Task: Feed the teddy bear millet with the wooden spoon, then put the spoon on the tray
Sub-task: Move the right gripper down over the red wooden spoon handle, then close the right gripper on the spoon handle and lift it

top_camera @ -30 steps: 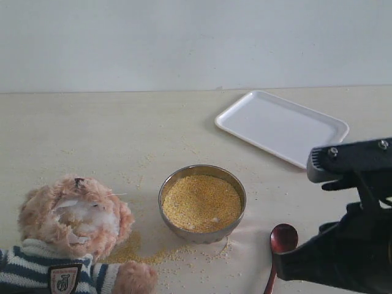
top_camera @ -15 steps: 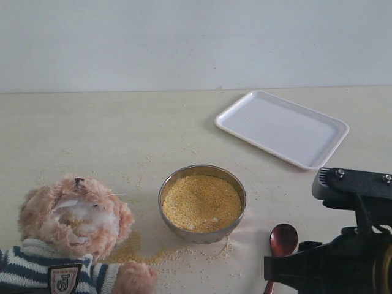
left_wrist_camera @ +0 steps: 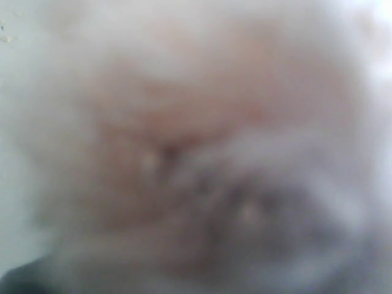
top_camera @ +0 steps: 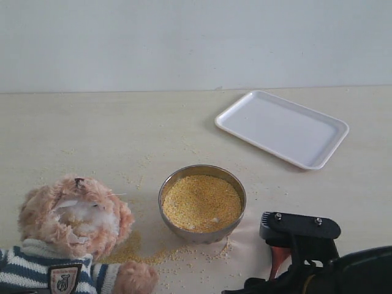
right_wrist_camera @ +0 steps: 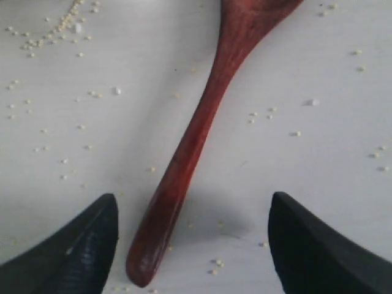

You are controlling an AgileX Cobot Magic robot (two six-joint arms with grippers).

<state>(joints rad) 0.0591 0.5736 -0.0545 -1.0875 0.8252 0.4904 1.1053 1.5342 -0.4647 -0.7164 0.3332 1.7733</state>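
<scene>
The teddy bear (top_camera: pixel 73 226) lies at the front left in its striped sweater. In the left wrist view a blur of the bear's fur (left_wrist_camera: pixel 184 135) fills the picture and hides that gripper's jaws. Yellow millet (top_camera: pixel 202 202) fills the steel bowl (top_camera: pixel 162 196) in the middle. The wooden spoon (right_wrist_camera: pixel 196 135) lies flat on the table, right of the bowl. My right gripper (right_wrist_camera: pixel 193 202) is open, low over the handle's end, one fingertip on each side and neither touching. In the exterior view only a strip of the spoon (top_camera: pixel 277 257) shows. The white tray (top_camera: pixel 282 127) lies at the back right.
Spilled millet (top_camera: pixel 131 251) lies between the bear and the bowl, and loose grains (right_wrist_camera: pixel 49 33) dot the table around the spoon. The right arm's black body (top_camera: pixel 300 228) covers the front right corner.
The right arm has dropped lower and now covers the spoon's bowl. Its jaws have spread wide on either side of the handle. Bear, bowl and tray have not moved.
</scene>
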